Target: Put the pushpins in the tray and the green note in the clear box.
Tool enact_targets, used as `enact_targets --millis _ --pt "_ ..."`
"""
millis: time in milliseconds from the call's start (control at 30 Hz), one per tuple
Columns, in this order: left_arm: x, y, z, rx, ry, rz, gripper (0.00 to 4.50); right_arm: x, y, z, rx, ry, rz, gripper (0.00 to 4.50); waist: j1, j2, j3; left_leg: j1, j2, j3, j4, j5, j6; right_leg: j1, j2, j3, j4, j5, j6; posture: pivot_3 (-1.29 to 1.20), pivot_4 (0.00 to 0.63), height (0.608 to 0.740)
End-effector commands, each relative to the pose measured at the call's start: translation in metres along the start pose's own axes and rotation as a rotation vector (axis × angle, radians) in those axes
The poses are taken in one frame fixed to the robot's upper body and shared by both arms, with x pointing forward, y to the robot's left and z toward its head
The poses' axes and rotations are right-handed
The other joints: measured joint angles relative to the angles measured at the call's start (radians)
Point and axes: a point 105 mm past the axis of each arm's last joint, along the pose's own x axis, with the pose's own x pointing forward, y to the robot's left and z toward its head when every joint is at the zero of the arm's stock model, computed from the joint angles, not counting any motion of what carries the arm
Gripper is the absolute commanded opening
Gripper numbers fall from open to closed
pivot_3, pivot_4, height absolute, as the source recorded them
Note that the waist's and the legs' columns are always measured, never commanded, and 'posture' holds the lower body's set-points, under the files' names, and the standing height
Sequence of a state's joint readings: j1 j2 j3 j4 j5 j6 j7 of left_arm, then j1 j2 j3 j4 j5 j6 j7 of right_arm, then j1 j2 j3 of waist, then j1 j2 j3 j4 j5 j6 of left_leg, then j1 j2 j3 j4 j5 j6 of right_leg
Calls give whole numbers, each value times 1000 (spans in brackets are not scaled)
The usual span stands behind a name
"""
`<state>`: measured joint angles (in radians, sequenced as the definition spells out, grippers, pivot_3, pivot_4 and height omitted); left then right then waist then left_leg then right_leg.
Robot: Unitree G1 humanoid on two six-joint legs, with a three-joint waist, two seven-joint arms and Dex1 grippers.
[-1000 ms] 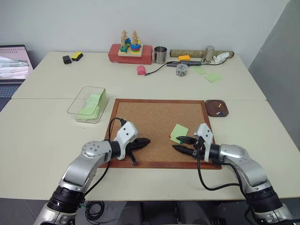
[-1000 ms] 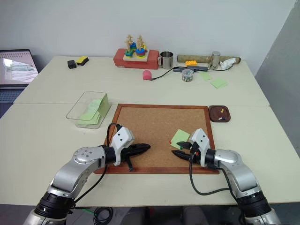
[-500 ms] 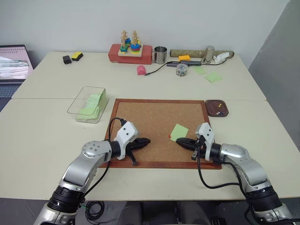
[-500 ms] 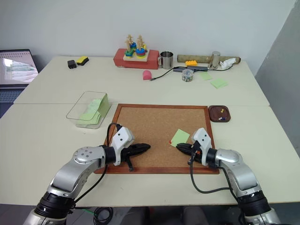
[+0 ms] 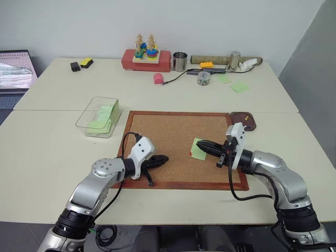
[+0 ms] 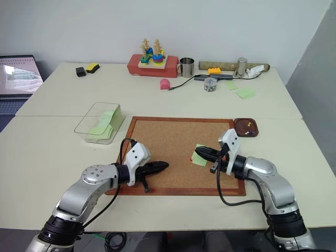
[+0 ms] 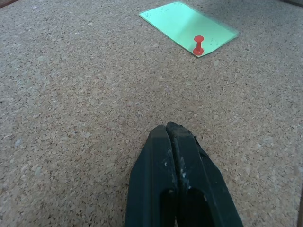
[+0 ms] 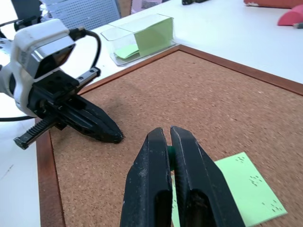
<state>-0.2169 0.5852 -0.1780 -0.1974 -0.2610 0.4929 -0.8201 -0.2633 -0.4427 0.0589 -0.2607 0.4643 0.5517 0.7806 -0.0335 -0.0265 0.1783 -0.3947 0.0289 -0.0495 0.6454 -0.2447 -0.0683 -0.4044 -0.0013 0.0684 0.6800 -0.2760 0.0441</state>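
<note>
cream table (image 5: 47,152), corkboard (image 5: 173,136); left tool (image 5: 165,157) closed empty, right tool (image 8: 169,150) pinching green pushpin (image 8: 170,152).

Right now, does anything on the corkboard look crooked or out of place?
The note lies askew to the corkboard's frame, with one red pin stuck near its edge. The right pincer is shut on a green bit, probably a pin. Nothing looks spilled or damaged.

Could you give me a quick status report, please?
Left gripper shut, empty, over corkboard. Right gripper shut on green pushpin, above green note. Red pushpin pins note down. Nothing blocking tray.
</note>
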Motion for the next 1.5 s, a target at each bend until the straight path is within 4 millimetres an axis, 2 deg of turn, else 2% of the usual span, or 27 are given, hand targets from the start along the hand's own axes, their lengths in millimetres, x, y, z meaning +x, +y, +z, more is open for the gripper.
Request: enact_targets --millis 33,267,433,533,900,1300,1433,1500 --pt "1 -6 -17 -24 69 -29 0 -7 -19 18 -40 -56 -93 52 0 0 0 0 0 0 0 0 0 0 0 0 0 0 0 0 150 740" --pt "2 -6 -17 -21 68 -31 0 -26 -99 27 -147 -52 -487 52 -1 0 0 0 0 2 0 0 0 0 0 1 0 0 0 0 150 740" --pt "2 -4 -15 -19 66 -31 0 -42 -141 29 -113 -54 -672 52 -1 0 0 0 0 1 0 0 0 0 0 1 0 3 -4 0 150 740" --pt "2 -4 -15 -17 67 -31 0 -45 -155 24 -115 -28 -718 52 -1 0 0 0 0 2 0 0 0 0 0 1 0 3 -5 0 150 740" --pt "0 -4 -14 -19 65 -22 0 -46 -174 9 -63 16 -753 52 -4 0 0 0 0 2 0 0 0 0 0 1 0 3 -5 0 150 740" --pt "0 -4 -14 -23 64 -16 0 -48 -177 6 -52 13 -760 2376 -7 0 0 0 0 2 0 0 0 0 0 1 0 3 -5 0 150 740" --pt "0 -4 -14 -23 63 -17 0 -49 -176 7 -73 17 -754 3345 -7 0 0 0 0 2 0 0 0 0 0 1 0 3 -5 0 150 740" --pt "0 -4 -14 -22 63 -17 0 -49 -174 7 -76 13 -749 3682 -7 0 0 0 0 2 0 0 0 0 0 1 0 3 -5 0 150 740"
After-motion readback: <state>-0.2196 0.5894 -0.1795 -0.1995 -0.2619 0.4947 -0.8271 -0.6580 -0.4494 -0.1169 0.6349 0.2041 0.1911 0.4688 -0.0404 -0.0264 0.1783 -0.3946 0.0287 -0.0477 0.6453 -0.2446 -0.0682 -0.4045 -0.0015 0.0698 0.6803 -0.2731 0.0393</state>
